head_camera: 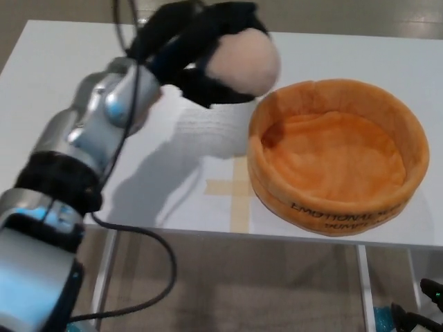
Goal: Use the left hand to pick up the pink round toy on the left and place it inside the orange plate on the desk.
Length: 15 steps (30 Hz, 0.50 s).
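The left hand [201, 52], black with thick fingers, is clenched around one pink round toy [242, 61], holding it up in the air above the counter [83, 90]. The fingers wrap over the top and left side of the toy; its pale pink right face is bare. The toy hangs just beside the upper left rim of the orange plate [337, 155], not inside it, and throws a soft shadow on the white surface below.

There is one toy and one plate. The plate is a soft, plush, round dish with tall walls and dark lettering along its front wall; it sits on the right half of the counter and holds nothing. One silver forearm [97, 131] with a black cable [131, 235] looping beneath it reaches in from the lower left, covering part of the counter's left half.

A cross of tan tape [235, 190] is stuck flat on the counter between the arm and the plate, touching the plate's left side. Below the counter's front edge, a white table leg [365, 290] and the floor show. The right hand's black fingertips show at the bottom right corner.
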Available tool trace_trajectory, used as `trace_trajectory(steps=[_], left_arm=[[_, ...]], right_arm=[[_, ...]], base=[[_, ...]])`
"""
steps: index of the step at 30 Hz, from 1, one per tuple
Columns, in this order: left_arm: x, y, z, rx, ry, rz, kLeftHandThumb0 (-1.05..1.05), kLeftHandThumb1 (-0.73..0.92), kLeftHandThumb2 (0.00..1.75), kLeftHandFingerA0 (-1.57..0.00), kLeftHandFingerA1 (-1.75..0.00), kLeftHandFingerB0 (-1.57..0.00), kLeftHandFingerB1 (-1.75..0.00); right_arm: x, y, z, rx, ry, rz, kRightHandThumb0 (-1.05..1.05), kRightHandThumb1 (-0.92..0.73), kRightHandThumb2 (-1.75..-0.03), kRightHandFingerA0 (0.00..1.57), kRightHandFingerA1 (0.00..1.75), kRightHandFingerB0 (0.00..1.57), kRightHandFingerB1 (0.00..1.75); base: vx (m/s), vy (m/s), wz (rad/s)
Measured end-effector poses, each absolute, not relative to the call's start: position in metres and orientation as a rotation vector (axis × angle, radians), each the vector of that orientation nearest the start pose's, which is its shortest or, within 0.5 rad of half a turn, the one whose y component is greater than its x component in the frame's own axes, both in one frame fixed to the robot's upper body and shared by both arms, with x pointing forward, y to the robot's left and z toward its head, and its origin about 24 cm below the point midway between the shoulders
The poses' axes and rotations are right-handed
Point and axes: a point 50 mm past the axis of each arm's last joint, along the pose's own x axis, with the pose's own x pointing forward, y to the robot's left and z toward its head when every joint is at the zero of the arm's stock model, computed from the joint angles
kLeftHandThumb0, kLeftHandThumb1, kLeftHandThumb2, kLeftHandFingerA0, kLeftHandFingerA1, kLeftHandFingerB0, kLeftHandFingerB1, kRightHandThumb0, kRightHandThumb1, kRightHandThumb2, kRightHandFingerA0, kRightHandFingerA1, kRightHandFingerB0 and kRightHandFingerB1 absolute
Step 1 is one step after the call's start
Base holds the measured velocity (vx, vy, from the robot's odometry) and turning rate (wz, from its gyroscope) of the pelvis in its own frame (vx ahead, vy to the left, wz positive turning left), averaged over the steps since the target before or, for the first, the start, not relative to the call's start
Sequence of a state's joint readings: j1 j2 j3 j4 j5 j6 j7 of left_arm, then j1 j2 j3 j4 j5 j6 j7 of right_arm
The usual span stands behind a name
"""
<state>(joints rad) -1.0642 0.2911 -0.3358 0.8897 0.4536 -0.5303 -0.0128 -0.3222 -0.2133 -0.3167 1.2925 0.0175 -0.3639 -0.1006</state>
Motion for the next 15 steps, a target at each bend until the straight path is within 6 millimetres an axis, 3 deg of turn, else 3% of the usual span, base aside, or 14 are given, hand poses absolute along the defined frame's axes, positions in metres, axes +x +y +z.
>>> trace_trajectory(steps=[1, 5, 6, 7, 8, 9, 10, 11, 12, 15], left_arm=[[0.388, 0.070, 0.204, 0.952, -0.669, -0.467, -0.28, 0.73, 0.62, -0.71, -1.63, -0.61, -1.34], [0.385, 0.051, 0.201, 0.948, -0.667, -0.509, -0.28, 0.74, 0.62, -0.70, -1.65, -0.60, -1.31], [0.384, 0.048, 0.200, 0.947, -0.667, -0.516, -0.35, 0.56, 0.90, -0.99, -1.31, -0.70, -1.09], [0.384, 0.045, 0.199, 0.947, -0.666, -0.523, -0.35, 0.56, 0.90, -0.99, -1.31, -0.70, -1.09], [0.383, 0.039, 0.198, 0.947, -0.661, -0.534, -0.25, 0.71, 0.62, -0.72, -1.57, -0.73, -1.04], [0.383, 0.035, 0.197, 0.947, -0.658, -0.540, -0.25, 0.71, 0.62, -0.72, -1.57, -0.73, -1.04], [0.383, 0.033, 0.197, 0.949, -0.656, -0.544, -0.22, 0.72, 0.62, -0.69, -1.58, -0.62, -1.24], [0.383, 0.029, 0.195, 0.953, -0.647, -0.552, -0.22, 0.72, 0.62, -0.69, -1.58, -0.62, -1.24], [0.383, 0.026, 0.194, 0.955, -0.641, -0.557, -0.21, 0.74, 0.61, -0.68, -1.62, -0.60, -1.36], [0.383, 0.019, 0.189, 0.961, -0.615, -0.574, -0.19, 0.74, 0.60, -0.69, -1.62, -0.59, -1.32]], right_arm=[[0.224, -0.253, -0.094, -0.041, 0.571, -0.410, -0.29, -0.40, -0.76, 0.27, 0.88, 0.18, 0.69], [0.224, -0.253, -0.094, -0.036, 0.571, -0.413, -0.30, -0.41, -0.76, 0.26, 0.88, 0.17, 0.72], [0.224, -0.252, -0.094, -0.035, 0.571, -0.413, -0.31, -0.42, -0.77, 0.24, 0.85, 0.16, 0.70], [0.224, -0.252, -0.094, -0.034, 0.570, -0.412, -0.31, -0.42, -0.77, 0.24, 0.85, 0.16, 0.70], [0.225, -0.251, -0.094, -0.031, 0.570, -0.412, -0.29, -0.44, -0.77, 0.26, 0.81, 0.17, 0.65], [0.225, -0.251, -0.094, -0.030, 0.570, -0.412, -0.29, -0.44, -0.77, 0.26, 0.81, 0.17, 0.65], [0.225, -0.251, -0.094, -0.029, 0.570, -0.411, -0.28, -0.35, -0.95, 0.30, 0.69, 0.18, 0.61], [0.225, -0.251, -0.094, -0.028, 0.570, -0.410, -0.28, -0.35, -0.95, 0.30, 0.69, 0.18, 0.61], [0.225, -0.251, -0.094, -0.027, 0.569, -0.410, -0.28, -0.34, -0.94, 0.32, 0.70, 0.19, 0.61], [0.225, -0.250, -0.094, -0.028, 0.570, -0.409, -0.27, -0.33, -0.95, 0.33, 0.70, 0.20, 0.62]], base=[[0.00, 0.000, 0.00], [0.00, 0.000, 0.00], [0.00, 0.000, 0.00], [0.00, 0.000, 0.00], [0.00, 0.000, 0.00], [0.00, 0.000, 0.00], [0.00, 0.000, 0.00], [0.00, 0.000, 0.00], [0.00, 0.000, 0.00], [0.00, 0.000, 0.00]])
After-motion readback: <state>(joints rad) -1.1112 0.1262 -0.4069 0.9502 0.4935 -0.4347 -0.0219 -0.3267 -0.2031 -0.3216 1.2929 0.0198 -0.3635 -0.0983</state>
